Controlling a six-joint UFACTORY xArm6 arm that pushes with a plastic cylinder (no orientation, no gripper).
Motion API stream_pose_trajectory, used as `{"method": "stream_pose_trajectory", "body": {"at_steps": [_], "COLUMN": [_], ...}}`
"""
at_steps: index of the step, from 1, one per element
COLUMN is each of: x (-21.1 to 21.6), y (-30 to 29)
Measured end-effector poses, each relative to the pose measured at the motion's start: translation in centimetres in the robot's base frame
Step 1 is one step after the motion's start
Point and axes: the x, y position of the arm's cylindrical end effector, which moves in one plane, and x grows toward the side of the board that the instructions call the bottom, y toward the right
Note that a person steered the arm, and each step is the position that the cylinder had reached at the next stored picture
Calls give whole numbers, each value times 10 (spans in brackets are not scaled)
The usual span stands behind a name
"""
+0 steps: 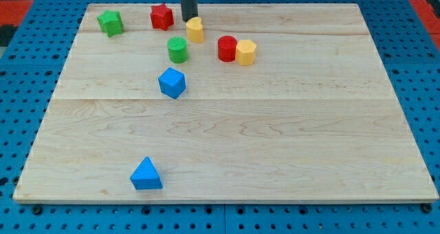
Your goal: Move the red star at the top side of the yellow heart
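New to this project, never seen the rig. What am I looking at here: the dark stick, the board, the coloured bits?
One camera looks down at a wooden board on a blue pegboard. The dark stick is the robot arm's rod; it has no gripper, holds nothing, and only pushes. My tip sits at the view's top, just behind the yellow heart, with the red star to its left. Also there: a green star, a green cylinder, a red cylinder touching a yellow hexagon, a blue cube, and a blue triangle.
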Motion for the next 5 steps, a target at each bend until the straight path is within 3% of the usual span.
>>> {"method": "stream_pose_trajectory", "body": {"at_steps": [1,3,5], "x": [56,-6,-54], "y": [3,-96,-78]}}
